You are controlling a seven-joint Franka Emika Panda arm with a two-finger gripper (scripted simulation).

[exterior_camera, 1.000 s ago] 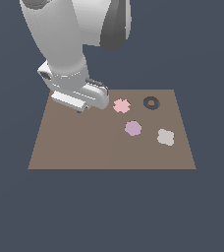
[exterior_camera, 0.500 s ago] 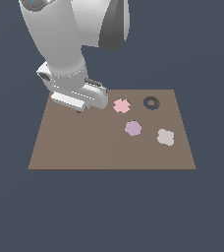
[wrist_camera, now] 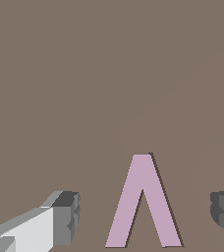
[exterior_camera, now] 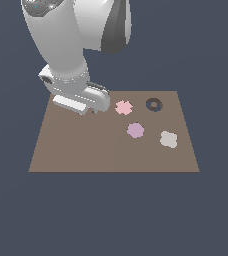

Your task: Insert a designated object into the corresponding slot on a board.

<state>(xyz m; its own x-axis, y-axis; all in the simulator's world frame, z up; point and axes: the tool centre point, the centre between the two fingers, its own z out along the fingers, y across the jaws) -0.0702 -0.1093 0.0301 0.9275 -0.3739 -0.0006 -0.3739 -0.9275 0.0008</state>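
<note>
The pale pink-lilac V-shaped piece (wrist_camera: pixel 125 212) lies flat on the brown board (wrist_camera: pixel 84 74). It sits between my two fingertips, with a thin dark line along its edges. My gripper (wrist_camera: pixel 146 214) is open, one finger (wrist_camera: pixel 65 216) on each side of the V and well apart from it. In the exterior view my gripper (exterior_camera: pixel 93 111) is low over the board (exterior_camera: pixel 76 150) near its far edge, and the hand hides the V. I see no separate V-shaped slot in either view.
On the board towards the exterior view's right lie a pink cross-shaped piece (exterior_camera: pixel 124 107), a dark ring-shaped recess (exterior_camera: pixel 154 104), a lilac rounded polygon (exterior_camera: pixel 135 130) and a pale lobed piece (exterior_camera: pixel 169 139). The board's near edge runs across the front.
</note>
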